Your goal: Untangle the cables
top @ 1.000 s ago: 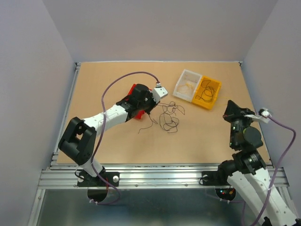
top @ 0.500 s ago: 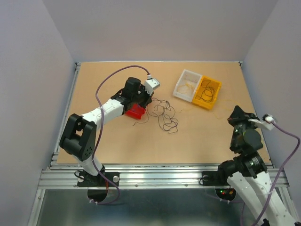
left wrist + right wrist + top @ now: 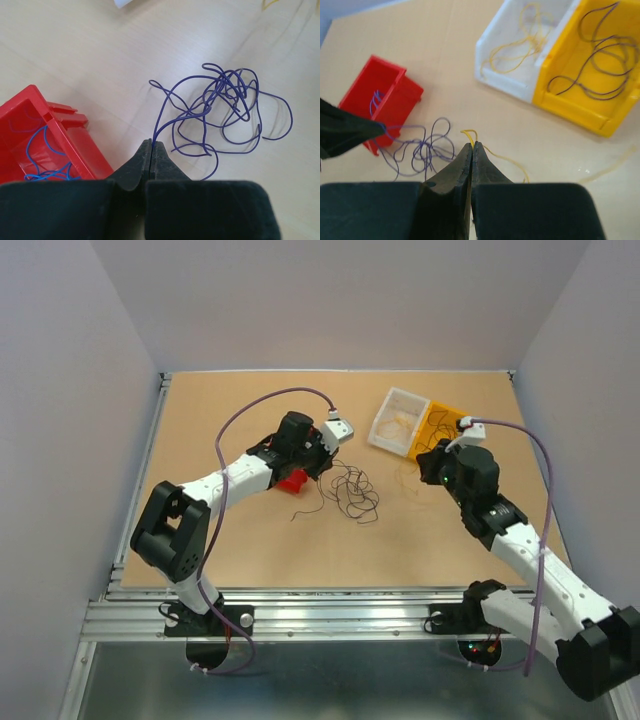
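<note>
Left gripper (image 3: 151, 144): jaws pressed together, pinching a hair-thin blue-purple cable (image 3: 154, 132) partway along at the tips. An open red plastic bin (image 3: 37, 125) sits just left of it, cut off by the frame edge, with a few blue strands inside. The pinched cable runs up and right into the loose blue-purple cable clump (image 3: 227, 97), which lies on the tan desk (image 3: 250, 540) just ahead of the gripper. Right gripper (image 3: 472, 146): jaws together on a thin yellow cable (image 3: 468, 131) that trails right. The fingers hide the grip point itself. The clump lies near, to its left.
</note>
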Controlling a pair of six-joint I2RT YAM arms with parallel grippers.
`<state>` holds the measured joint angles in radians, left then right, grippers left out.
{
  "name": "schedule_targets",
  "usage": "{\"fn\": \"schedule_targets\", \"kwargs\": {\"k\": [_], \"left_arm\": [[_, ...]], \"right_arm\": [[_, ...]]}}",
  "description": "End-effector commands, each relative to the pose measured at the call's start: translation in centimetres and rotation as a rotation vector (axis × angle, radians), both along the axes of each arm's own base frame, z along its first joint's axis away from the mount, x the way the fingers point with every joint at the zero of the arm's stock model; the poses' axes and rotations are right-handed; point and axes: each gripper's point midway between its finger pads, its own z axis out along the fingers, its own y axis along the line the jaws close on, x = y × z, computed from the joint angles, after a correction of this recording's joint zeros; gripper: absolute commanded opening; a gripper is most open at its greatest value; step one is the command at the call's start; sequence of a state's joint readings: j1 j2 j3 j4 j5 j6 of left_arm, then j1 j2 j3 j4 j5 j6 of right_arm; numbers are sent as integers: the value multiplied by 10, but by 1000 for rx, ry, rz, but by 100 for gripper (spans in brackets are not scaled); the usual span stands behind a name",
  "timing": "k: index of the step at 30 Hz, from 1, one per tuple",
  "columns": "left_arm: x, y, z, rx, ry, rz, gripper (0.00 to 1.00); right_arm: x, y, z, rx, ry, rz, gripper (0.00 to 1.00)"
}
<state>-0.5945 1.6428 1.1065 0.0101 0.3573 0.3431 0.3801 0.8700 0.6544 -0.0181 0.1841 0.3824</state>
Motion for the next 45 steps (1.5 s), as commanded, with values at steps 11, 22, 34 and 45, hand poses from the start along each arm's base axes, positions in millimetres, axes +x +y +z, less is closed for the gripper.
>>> {"fn": "schedule_targets", "kwargs": {"k": [11,22,34,45], "left_arm": [[6,-9,12,10,-49,-17,6],[3,-12,10,5,-40,-38,6],[0,-15,12,1,-45,-58,6],[-2,-16,11,4,-47,-66,6]], "right_arm": [[32,18,75,-2,-116,46,1],[83,17,169,9,-288,-59,1],[143,37,180,17,-314,-71,0],[176,3,108,51,-202,-112,0]]}}
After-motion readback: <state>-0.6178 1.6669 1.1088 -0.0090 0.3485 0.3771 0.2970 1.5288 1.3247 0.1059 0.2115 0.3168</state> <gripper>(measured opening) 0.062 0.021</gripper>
